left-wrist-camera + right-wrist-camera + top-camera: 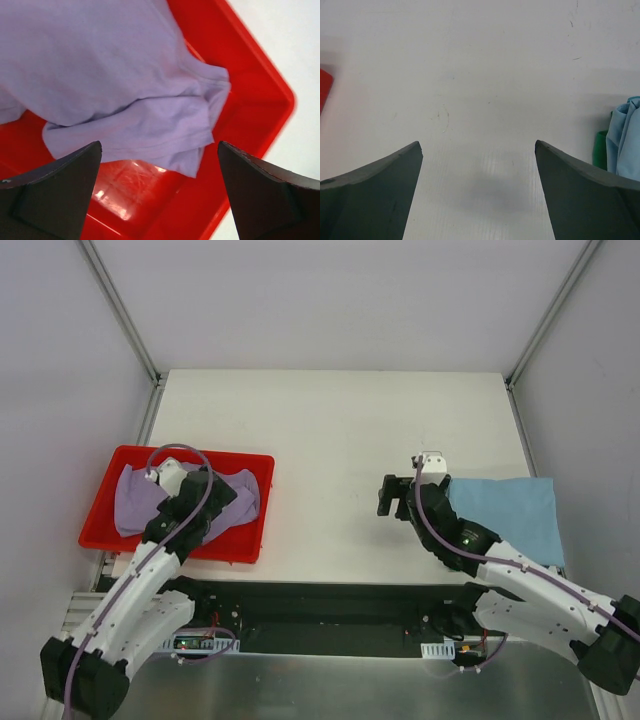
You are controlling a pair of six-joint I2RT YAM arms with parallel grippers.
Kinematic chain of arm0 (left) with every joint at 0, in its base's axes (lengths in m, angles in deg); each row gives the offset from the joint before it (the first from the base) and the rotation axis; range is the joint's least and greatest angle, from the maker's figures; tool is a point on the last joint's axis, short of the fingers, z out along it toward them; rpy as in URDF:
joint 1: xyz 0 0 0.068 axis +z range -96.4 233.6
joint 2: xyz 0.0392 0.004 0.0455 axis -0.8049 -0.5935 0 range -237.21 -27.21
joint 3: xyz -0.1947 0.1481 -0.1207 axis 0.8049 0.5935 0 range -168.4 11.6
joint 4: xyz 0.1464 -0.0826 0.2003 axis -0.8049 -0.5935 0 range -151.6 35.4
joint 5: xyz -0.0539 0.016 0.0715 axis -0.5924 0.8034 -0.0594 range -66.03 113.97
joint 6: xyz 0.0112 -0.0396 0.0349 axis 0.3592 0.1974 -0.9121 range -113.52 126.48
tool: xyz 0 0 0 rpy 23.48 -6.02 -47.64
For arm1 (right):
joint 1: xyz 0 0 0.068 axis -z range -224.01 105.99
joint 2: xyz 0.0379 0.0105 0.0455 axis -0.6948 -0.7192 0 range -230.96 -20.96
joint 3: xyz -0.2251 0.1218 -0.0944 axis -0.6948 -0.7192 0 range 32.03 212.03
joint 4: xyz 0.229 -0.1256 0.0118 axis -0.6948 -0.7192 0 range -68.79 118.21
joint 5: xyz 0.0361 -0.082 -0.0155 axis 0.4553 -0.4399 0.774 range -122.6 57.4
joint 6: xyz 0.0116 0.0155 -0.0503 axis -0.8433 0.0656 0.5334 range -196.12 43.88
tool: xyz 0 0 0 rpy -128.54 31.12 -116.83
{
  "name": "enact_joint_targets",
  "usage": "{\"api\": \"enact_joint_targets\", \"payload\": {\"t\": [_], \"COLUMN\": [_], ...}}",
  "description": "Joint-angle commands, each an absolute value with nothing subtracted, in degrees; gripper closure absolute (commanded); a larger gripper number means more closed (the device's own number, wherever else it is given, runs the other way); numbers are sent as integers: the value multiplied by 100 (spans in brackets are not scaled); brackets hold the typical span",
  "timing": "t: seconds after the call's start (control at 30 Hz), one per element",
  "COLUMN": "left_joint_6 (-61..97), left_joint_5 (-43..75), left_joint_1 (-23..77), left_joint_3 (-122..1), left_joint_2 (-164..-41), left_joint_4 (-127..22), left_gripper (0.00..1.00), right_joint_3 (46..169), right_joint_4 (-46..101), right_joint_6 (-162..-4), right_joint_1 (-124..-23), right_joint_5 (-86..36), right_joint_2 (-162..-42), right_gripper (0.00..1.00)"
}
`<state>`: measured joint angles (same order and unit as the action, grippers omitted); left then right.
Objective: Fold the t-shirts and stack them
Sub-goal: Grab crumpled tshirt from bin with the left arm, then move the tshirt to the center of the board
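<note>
The lavender t-shirt (135, 502) lies crumpled in the red tray (110, 462) at the left; it fills the upper part of the left wrist view (115, 75). My left gripper (228, 502) hovers over it, open and empty (159, 146). The light blue t-shirt (508, 516) lies folded flat at the table's right edge. The right wrist view shows its edge (625, 140) with a bit of the dark green t-shirt (600, 150) under it. My right gripper (386, 497) is open and empty (478, 145) above bare table, just left of the blue shirt.
The white table (330, 420) is bounded by grey walls and metal frame posts at the back corners. The tray's red floor (150, 200) and its right rim (280, 95) show below my left fingers. A corner of the tray shows in the right wrist view (324, 87).
</note>
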<state>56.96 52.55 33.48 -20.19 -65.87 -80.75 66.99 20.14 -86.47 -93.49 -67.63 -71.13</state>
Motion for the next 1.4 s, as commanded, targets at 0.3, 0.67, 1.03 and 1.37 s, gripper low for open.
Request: {"api": "enact_joint_targets", "payload": {"t": [0.3,0.67,1.03,1.37], "left_joint_6": [5860,5439,5060,4595], "left_joint_5": [5412,5078,4122,-114], "left_joint_1": [4410,4507,4498,4271], "left_joint_3": [-2725,-3437,-4587,-6441], "left_joint_2": [-9496,-10388,-7355,-8089], "left_joint_4": [-8299,-8351,-8220,-7209], "left_gripper": [5,100,100,100], "right_joint_3": [6060,6051,5892,5805], "right_joint_4": [2382,2320,2435,2197], "right_joint_6": [-8517,-8421,-8438,-8490], "right_joint_1": [-9349,-9350,-9341,-9341], "right_joint_5": [-6600,-6547,-7065,-7285], "right_joint_2": [-6008,-5999,-5788,-5191], "right_gripper": [4,4,4,4]}}
